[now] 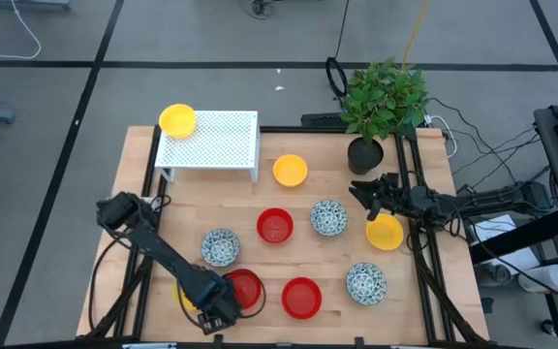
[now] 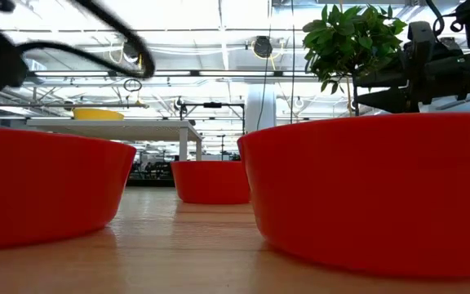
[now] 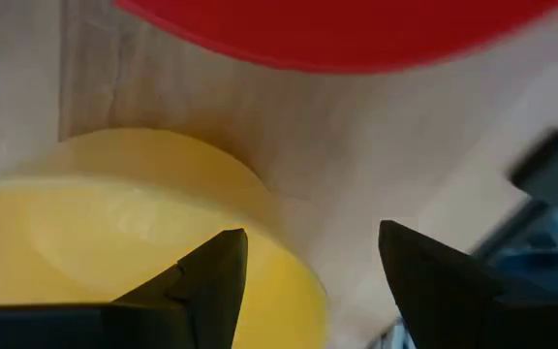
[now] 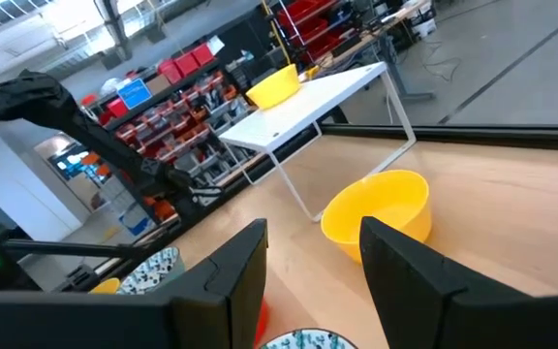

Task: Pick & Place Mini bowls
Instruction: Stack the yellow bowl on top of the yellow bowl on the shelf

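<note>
On the counter [image 1: 143, 194] ten mini bowls can be counted: four yellow, three red, three speckled. One yellow bowl [image 1: 177, 119] sits on the white rack [image 1: 223, 142]; another yellow bowl [image 1: 290, 171] lies just beside the rack. The red bowls are at the middle [image 1: 274, 226] and near the front edge [image 1: 245, 288] [image 1: 301, 298]. The speckled ones [image 1: 220, 247] [image 1: 328, 217] [image 1: 366, 282] lie among them. All bowls look empty. The left gripper [image 3: 303, 281] is low at the front left corner, jaws open, one finger inside a yellow bowl [image 3: 114, 242] and the other outside its rim. The right gripper [image 1: 368, 194] hangs beside the plant pot [image 1: 364, 153], jaws open and empty, with the fourth yellow bowl [image 1: 385, 234] under its arm.
</note>
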Tool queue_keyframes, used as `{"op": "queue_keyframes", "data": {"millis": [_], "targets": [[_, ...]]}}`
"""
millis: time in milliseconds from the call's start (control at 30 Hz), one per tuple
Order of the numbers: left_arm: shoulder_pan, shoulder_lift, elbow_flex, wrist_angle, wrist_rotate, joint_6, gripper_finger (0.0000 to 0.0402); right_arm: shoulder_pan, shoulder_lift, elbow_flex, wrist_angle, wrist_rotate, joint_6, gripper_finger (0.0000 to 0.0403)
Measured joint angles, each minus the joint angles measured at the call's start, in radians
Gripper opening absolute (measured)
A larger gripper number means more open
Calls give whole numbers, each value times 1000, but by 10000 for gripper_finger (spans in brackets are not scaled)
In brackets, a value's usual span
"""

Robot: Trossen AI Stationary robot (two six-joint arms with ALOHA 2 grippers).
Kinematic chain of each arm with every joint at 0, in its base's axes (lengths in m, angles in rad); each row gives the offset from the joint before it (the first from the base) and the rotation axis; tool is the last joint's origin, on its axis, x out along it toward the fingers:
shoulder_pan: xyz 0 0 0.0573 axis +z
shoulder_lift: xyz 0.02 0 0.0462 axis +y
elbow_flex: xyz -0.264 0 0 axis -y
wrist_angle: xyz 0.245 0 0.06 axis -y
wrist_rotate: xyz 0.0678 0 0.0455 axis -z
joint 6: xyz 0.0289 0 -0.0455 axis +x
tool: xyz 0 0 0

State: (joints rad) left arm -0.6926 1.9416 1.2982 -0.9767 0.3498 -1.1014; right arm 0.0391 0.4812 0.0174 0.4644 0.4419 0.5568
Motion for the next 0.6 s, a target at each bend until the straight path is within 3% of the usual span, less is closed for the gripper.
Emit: {"op": "queue_keyframes", "data": {"millis": [100,167,400,600], "targets": [[0,18,-1,-3,4,-3,224,0,0,0,1,0,0,155],[4,19,-1,-2,12,1,194,0,0,0,1,0,0,155],[32,-23,-1,-59,16,-4,18,0,0,0,1,1,-13,155],[51,-136,-2,-113,16,-31,9,0,0,0,-2,2,-49,155]]}}
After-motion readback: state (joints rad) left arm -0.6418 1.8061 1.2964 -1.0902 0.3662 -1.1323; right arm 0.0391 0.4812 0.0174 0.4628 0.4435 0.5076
